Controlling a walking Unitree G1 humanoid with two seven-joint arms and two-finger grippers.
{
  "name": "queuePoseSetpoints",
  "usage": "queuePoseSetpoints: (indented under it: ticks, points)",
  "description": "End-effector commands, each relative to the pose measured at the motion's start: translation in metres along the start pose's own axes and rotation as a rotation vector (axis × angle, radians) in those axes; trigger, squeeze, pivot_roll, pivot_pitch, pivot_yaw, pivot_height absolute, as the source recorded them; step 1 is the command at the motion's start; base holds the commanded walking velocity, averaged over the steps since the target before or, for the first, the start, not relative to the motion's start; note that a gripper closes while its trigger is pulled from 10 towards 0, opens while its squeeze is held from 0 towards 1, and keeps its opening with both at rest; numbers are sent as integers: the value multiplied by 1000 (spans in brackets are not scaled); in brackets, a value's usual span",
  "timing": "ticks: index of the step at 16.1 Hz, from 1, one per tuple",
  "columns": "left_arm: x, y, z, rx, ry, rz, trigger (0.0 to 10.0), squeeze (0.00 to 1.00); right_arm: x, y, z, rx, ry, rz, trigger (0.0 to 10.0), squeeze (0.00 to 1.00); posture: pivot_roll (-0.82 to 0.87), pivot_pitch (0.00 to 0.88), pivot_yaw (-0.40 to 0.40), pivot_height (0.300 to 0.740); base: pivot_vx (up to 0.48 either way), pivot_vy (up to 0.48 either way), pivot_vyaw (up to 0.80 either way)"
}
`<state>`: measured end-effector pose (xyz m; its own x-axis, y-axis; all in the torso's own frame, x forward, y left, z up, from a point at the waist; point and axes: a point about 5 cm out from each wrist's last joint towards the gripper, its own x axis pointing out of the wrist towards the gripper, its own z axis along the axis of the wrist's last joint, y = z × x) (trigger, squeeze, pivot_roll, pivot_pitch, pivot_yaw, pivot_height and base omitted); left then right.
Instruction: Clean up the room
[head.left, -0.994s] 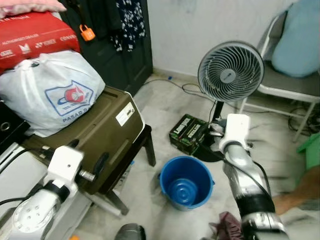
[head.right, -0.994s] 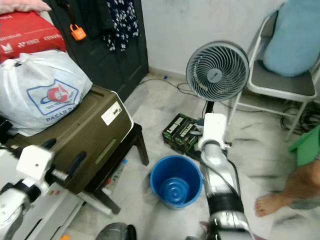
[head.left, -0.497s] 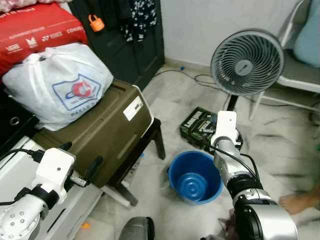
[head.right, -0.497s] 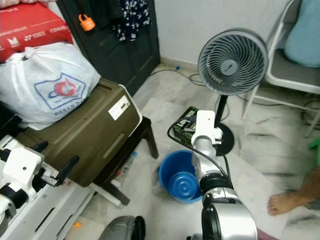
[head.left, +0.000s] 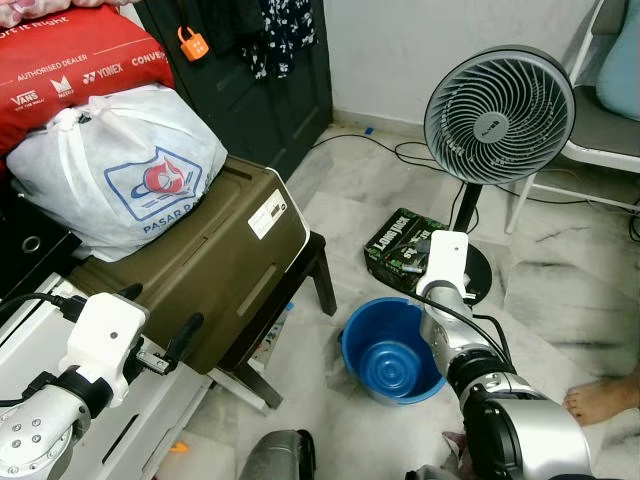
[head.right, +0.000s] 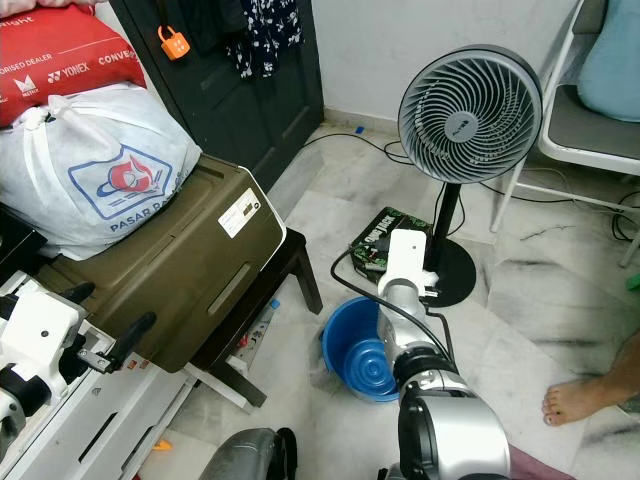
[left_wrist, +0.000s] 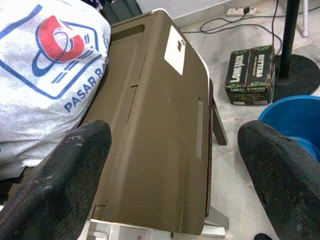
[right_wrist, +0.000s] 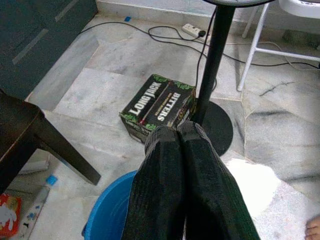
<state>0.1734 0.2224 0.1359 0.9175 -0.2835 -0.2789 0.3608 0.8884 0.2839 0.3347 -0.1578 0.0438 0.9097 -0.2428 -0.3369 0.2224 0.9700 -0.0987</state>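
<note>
Glossy blue plastic bucket (head.left: 390, 352) on a polished, veined marble floor (head.left: 560, 290); matt olive plastic case (head.left: 225, 265); crinkled white plastic bag (head.left: 115, 170); printed cardboard box (right_wrist: 159, 107).

A lived-in home room: marble floor (head.left: 380, 215), standing fan (head.left: 498, 105), cluttered suitcase (head.left: 215, 265).

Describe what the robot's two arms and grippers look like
Both arms are silver metal with black joint bands, white boxy wrist blocks and thin black cables. The left gripper has thick, scuffed black fingers. The right gripper has ribbed black fingers.

The right arm (head.left: 455, 330) hides part of the blue bucket's (head.left: 375, 345) rim.
</note>
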Motion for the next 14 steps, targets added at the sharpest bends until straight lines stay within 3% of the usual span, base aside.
queuePoseSetpoints:
  ticks: [1, 8, 14]
  points:
    - [-3, 5, 4, 19, 1, 12, 10000, 0, -1, 10, 3, 20, -3, 24, 10000, 0, 291, 108, 163, 740, 0, 0, 0]
    - [0, 4, 7, 16, -2, 5, 10000, 0, -2, 27, 13, 44, -38, 68, 10000, 0, 289, 110, 163, 740, 0, 0, 0]
    - [2, 3, 6, 14, -1, 6, 10000, 0, -1, 26, 16, 54, -48, 51, 10000, 0, 288, 105, 158, 740, 0, 0, 0]
